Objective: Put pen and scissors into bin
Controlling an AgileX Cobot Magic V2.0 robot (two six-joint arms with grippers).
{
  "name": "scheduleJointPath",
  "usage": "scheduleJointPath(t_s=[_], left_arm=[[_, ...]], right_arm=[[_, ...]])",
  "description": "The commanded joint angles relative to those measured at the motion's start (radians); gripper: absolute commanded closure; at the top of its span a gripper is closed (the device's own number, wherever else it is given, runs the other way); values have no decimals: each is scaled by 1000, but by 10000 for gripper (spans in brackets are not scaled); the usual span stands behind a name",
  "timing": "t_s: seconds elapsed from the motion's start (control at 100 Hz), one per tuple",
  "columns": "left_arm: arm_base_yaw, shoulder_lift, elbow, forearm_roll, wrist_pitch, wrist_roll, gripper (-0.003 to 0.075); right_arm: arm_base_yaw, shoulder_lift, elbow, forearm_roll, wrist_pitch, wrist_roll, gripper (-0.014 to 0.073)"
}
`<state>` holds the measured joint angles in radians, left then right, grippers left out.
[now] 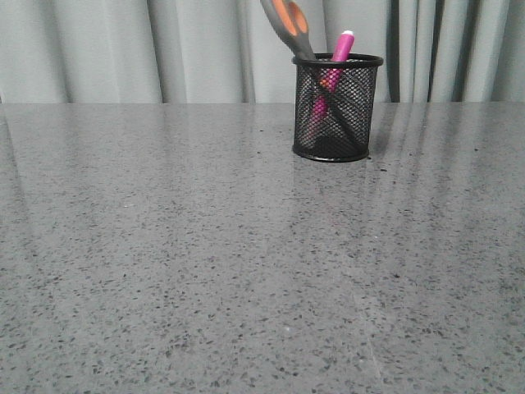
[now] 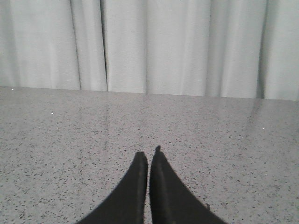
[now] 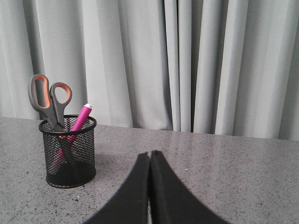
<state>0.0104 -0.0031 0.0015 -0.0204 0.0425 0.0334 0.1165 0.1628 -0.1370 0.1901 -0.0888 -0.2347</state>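
The black mesh bin [image 1: 337, 108] stands upright at the back of the grey table, right of centre. Inside it lean the magenta pen [image 1: 340, 51] and the scissors [image 1: 289, 26], grey handles with orange lining poking out above the rim. In the right wrist view the bin [image 3: 70, 154], pen [image 3: 81, 116] and scissors [image 3: 48, 98] sit off to one side of my right gripper [image 3: 150, 153], which is shut and empty. My left gripper [image 2: 148, 151] is shut on nothing, over bare table. Neither gripper appears in the front view.
Pale grey curtains [image 1: 164, 49] hang right behind the table's far edge. The speckled stone tabletop [image 1: 205, 263] stretches in front of and to the left of the bin.
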Motion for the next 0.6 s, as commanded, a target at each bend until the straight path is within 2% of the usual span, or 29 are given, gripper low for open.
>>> scheduleJointPath(t_s=[0.0, 0.18, 0.35, 0.59], left_arm=[[1, -33, 45, -9, -72, -14, 739], [1, -33, 45, -9, -72, -14, 739], [1, -33, 45, -9, -72, -14, 739], [1, -33, 45, -9, -72, -14, 739]], right_arm=[[-6, 5, -24, 0, -70, -6, 670], [-10, 3, -4, -8, -60, 2, 670], [-37, -32, 30, -190, 66, 173, 670], [-82, -126, 137, -184, 62, 175, 670]])
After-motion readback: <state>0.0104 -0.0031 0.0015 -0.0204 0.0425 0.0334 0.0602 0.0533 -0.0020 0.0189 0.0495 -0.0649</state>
